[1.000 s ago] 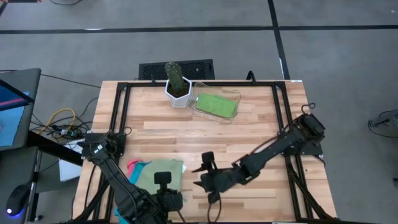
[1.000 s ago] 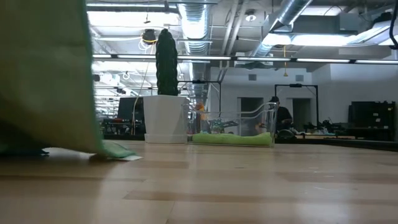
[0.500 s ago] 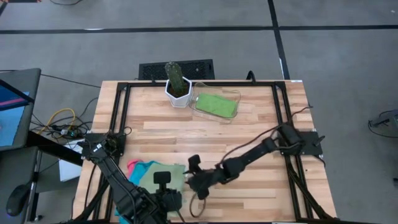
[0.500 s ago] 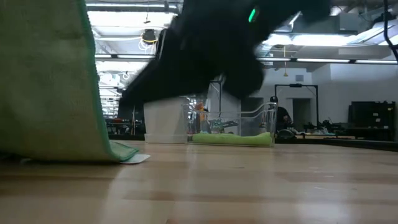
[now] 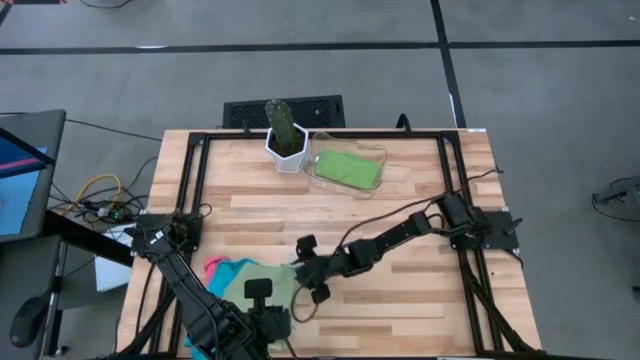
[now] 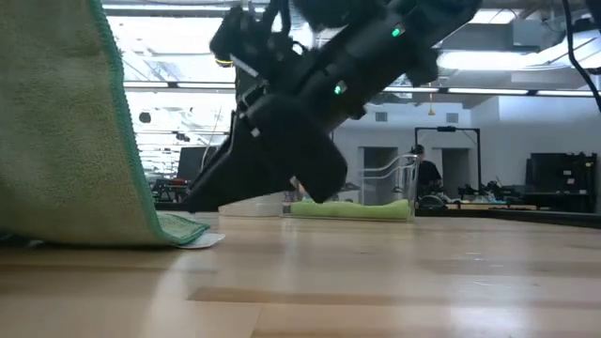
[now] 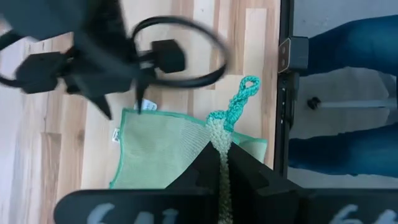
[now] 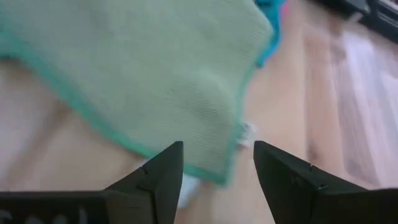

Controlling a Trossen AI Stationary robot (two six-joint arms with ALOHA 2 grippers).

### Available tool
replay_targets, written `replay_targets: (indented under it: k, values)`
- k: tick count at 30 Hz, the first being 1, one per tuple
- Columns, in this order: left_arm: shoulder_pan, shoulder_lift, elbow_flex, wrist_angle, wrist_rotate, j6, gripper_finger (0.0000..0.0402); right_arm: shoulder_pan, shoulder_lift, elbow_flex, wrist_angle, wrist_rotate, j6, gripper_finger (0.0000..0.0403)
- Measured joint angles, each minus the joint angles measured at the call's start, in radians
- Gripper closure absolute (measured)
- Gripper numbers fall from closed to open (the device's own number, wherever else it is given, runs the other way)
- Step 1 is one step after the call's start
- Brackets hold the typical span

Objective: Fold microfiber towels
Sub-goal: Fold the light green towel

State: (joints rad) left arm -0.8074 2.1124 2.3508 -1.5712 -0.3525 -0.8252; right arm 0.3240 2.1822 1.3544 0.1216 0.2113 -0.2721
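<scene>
The left hand (image 7: pixel 222 163) is clenched on one corner of a light green towel (image 5: pixel 262 281), holding it lifted at the near left of the surface (image 5: pixel 400 210). The right hand (image 8: pixel 214 168), fingers spread and holding nothing, hovers just beside the towel's free corner. To fold well, it should probably pinch that corner at the teal hem before both hands carry the edge across. The towel is soft and teal-trimmed, draped over turquoise and pink towels (image 5: pixel 222 270).

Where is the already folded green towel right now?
In the high view the folded green towel lies in the clear tray at the table's far edge, just right of the potted cactus.
</scene>
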Motion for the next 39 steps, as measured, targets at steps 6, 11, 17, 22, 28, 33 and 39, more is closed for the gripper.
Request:
replay_targets:
  k: [6, 11, 17, 22, 28, 33, 39]
  values:
    - [0.0, 0.0, 0.0, 0.0, 0.045, 0.001, 0.04, -0.017, 0.0, 0.0, -0.091, -0.059, -0.126, 0.0182]
    - [0.0, 0.0, 0.0, 0.0, 0.061, -0.008, 0.04, -0.018, 0.0, 0.0, -0.056, -0.059, -0.235, 0.0182]
    - [0.002, 0.0, 0.0, 0.0, 0.06, -0.008, 0.04, -0.036, 0.0, 0.0, -0.017, -0.088, -0.269, 0.0182]
    - [0.003, 0.0, 0.001, 0.0, 0.06, -0.007, 0.04, -0.049, 0.033, 0.001, 0.007, -0.189, -0.267, 0.0182]
    - [0.006, -0.001, 0.001, 0.0, 0.06, -0.007, 0.0398, -0.047, 0.088, 0.019, 0.073, -0.193, -0.306, 0.0183]
    - [0.006, -0.002, 0.001, 0.001, 0.06, -0.01, 0.0397, -0.051, 0.117, 0.039, 0.061, -0.197, -0.275, 0.0212]
    - [0.006, -0.002, 0.001, 0.0, 0.062, -0.003, 0.04, -0.049, 0.12, 0.038, 0.043, -0.201, -0.253, 0.0307]
